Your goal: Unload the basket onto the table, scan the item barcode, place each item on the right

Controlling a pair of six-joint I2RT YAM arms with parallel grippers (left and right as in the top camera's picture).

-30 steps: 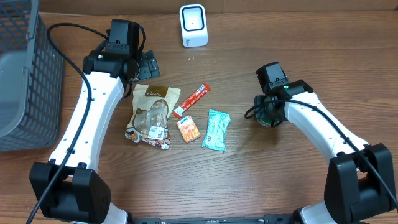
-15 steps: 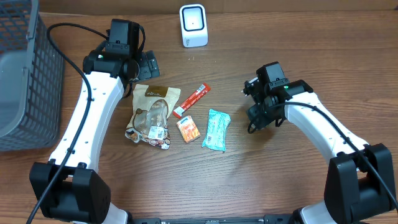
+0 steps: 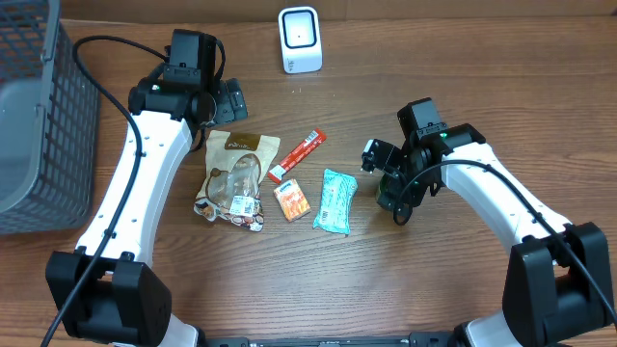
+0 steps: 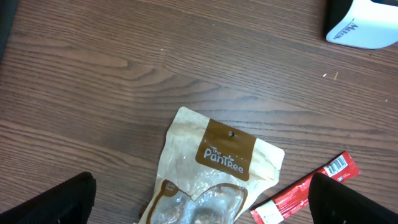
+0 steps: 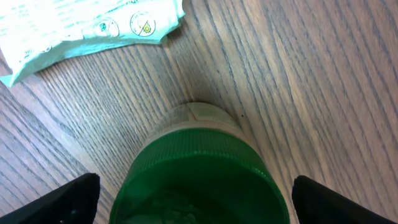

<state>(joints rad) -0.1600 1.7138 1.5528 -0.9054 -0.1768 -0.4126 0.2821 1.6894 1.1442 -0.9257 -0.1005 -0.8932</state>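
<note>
Right tool (image 3: pixel 386 183) swung toward 9 o'clock, released, straddling green-capped round jar (image 5: pixel 199 180); bare wooden worktop (image 3: pixel 434 280) at 6 o'clock; left tool (image 4: pixel 202 202) released.

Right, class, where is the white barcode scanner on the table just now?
In the overhead view the white barcode scanner stands at the far edge of the table, near the middle, beyond the red stick packet and apart from it.

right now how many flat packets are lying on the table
4, in front of the scanner: a tan pouch, a red stick beside it, a small orange packet, a teal packet beside that. None looks hidden.
</note>
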